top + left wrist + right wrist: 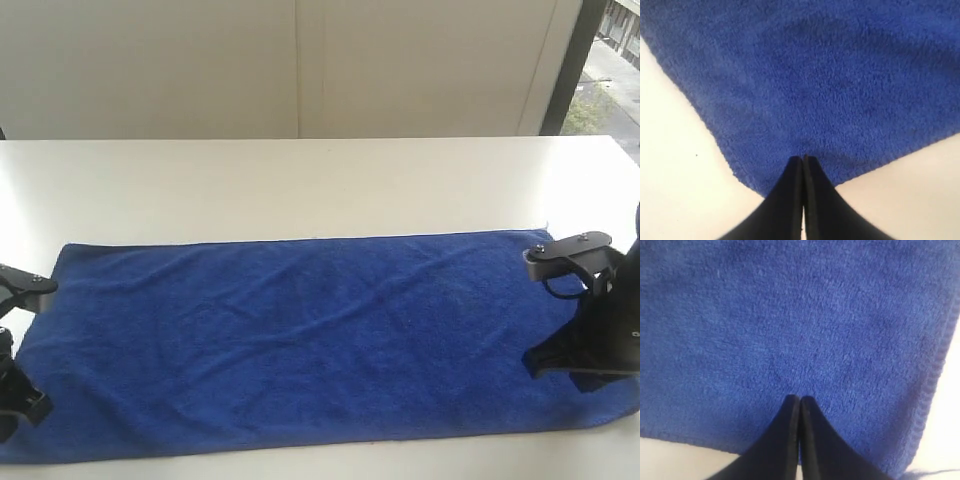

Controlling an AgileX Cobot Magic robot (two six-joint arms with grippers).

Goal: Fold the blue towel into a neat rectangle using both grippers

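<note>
We see the blue towel [300,340] spread flat on the table [300,180], our left claw [803,159] pinched closed at its left-end corner and our right claw [799,399] pinched closed near its right-end corner.

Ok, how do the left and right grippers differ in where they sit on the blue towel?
The left gripper sits at a corner of the blue towel, with bare table on both sides. The right gripper sits further in from its corner, along one edge. In the exterior view the left one is cut off by the frame, while the right one mostly shows. Both have jaws closed, tips over the cloth.
</note>
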